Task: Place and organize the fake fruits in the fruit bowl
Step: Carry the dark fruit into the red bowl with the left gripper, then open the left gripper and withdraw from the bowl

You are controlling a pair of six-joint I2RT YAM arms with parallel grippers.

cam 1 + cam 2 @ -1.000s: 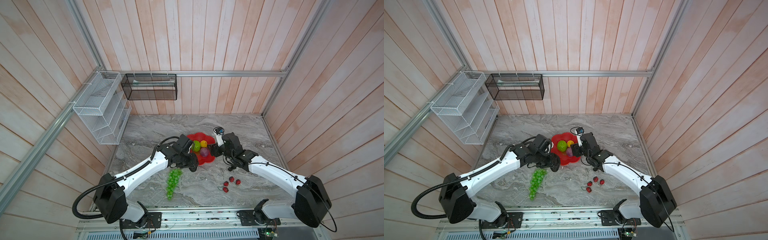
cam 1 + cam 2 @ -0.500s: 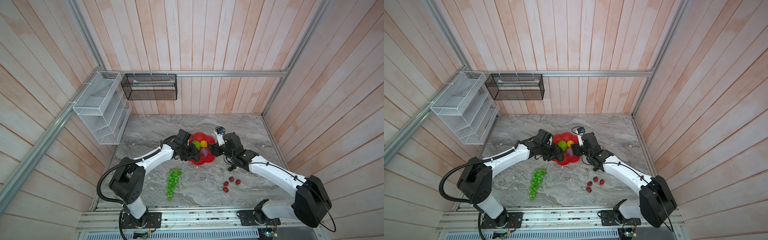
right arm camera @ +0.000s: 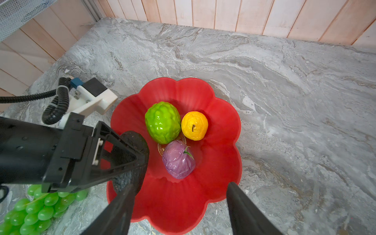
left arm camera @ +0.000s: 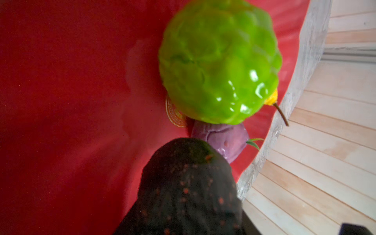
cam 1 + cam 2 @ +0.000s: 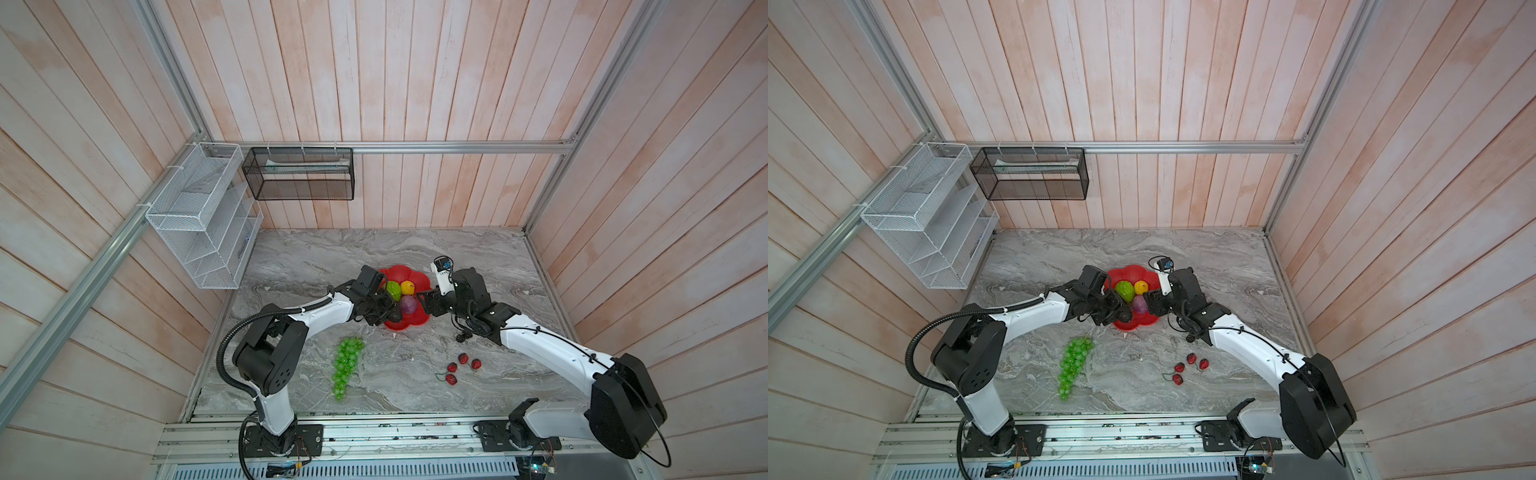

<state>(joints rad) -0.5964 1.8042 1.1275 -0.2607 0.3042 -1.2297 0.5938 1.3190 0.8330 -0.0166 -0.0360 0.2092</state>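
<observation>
Left gripper point(image 5: 384, 309) grasps avocado point(image 4: 189, 189) over fruit bowl point(image 3: 230, 114), 7 o'clock edge. Right gripper point(image 5: 424, 302) released, at 3 o'clock. Green ball point(image 3: 162, 122), yellow fruit point(image 3: 194, 125), purple fruit point(image 3: 178, 161) inside. Grapes point(image 5: 345, 365) at 7, red berries point(image 5: 463, 363) at 5: not yet.

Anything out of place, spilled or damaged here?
Nothing is spilled or damaged. The green grape bunch and the small red berries lie loose on the marble tabletop, outside the red flower-shaped dish, over which the left claw holds the dark avocado.
</observation>
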